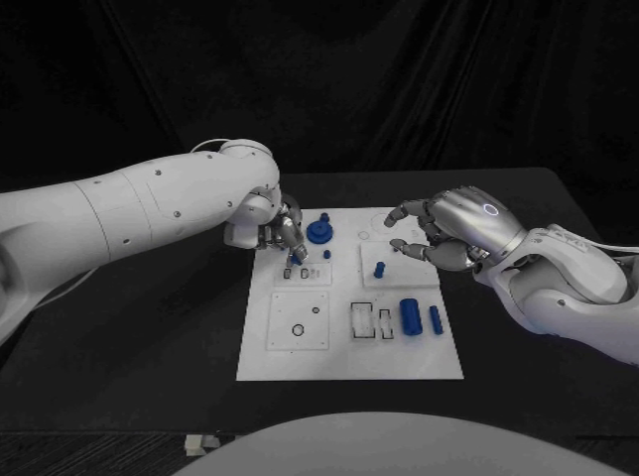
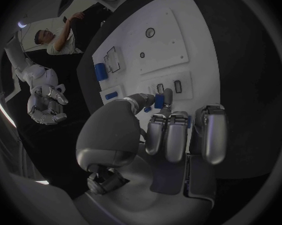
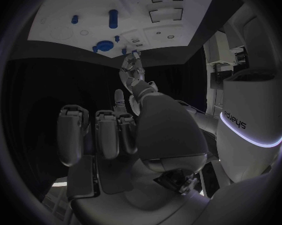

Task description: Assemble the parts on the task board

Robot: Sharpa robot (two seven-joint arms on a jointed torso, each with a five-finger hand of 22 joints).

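Nearest, on the white board: two blue cylinders lying side by side at its right, beside empty slots. Further along, a short blue peg standing upright. Far end: a blue round knob. Left hand over the far-left corner, pinching a small blue piece. Right hand hovering over the far-right part, fingers curled loosely, holding nothing.

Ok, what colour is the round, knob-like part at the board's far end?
Blue, clearest in the head view.
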